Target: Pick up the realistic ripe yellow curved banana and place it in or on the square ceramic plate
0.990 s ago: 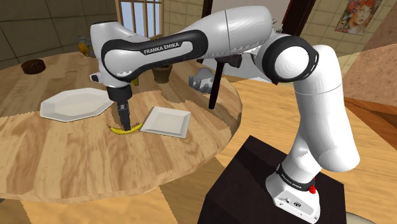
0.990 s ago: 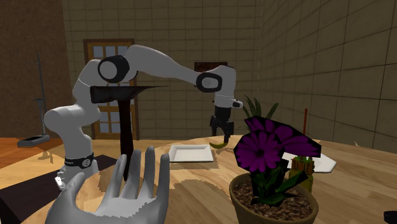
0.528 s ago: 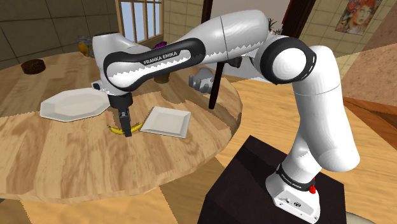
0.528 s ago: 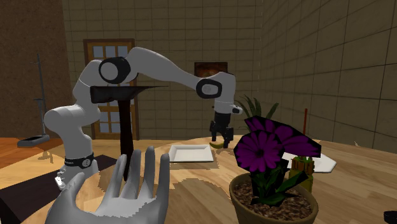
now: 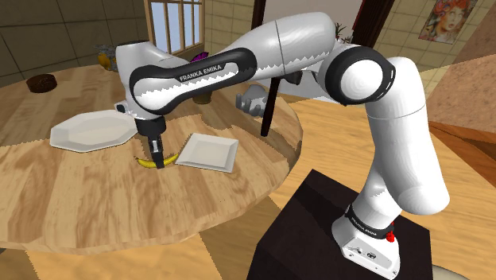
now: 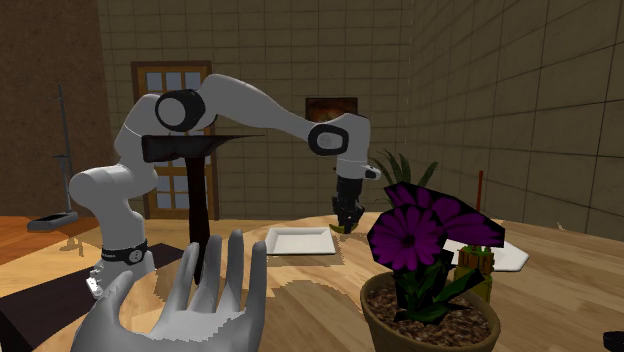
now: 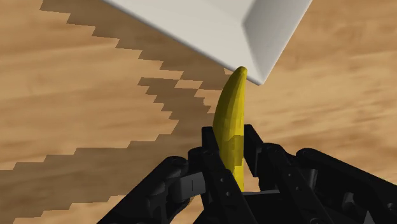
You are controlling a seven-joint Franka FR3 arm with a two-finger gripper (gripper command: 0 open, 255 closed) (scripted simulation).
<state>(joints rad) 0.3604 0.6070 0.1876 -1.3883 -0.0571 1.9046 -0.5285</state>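
A yellow curved banana [image 5: 145,162] lies on the round wooden table [image 5: 71,199], just beside the near corner of the square white plate [image 5: 208,151]. My black gripper [image 5: 159,161] is down at the table, shut on the banana. In the wrist view the two fingers [image 7: 210,149] clasp the banana [image 7: 230,114] around its middle, and its tip points at the plate's corner [image 7: 216,25]. In the second exterior view the gripper [image 6: 348,222] stands low beside the plate [image 6: 303,240].
An octagonal white plate [image 5: 94,130] lies towards the shoulder view's left. A dark bowl [image 5: 40,82], a grey object [image 5: 253,102] and a black pole [image 5: 270,103] stand further back. A purple potted flower [image 6: 425,290] and a grey hand sculpture [image 6: 190,300] stand near the second camera.
The gripper came down over the banana, then its fingers closed on the fruit. The banana and the plates stay where they were.
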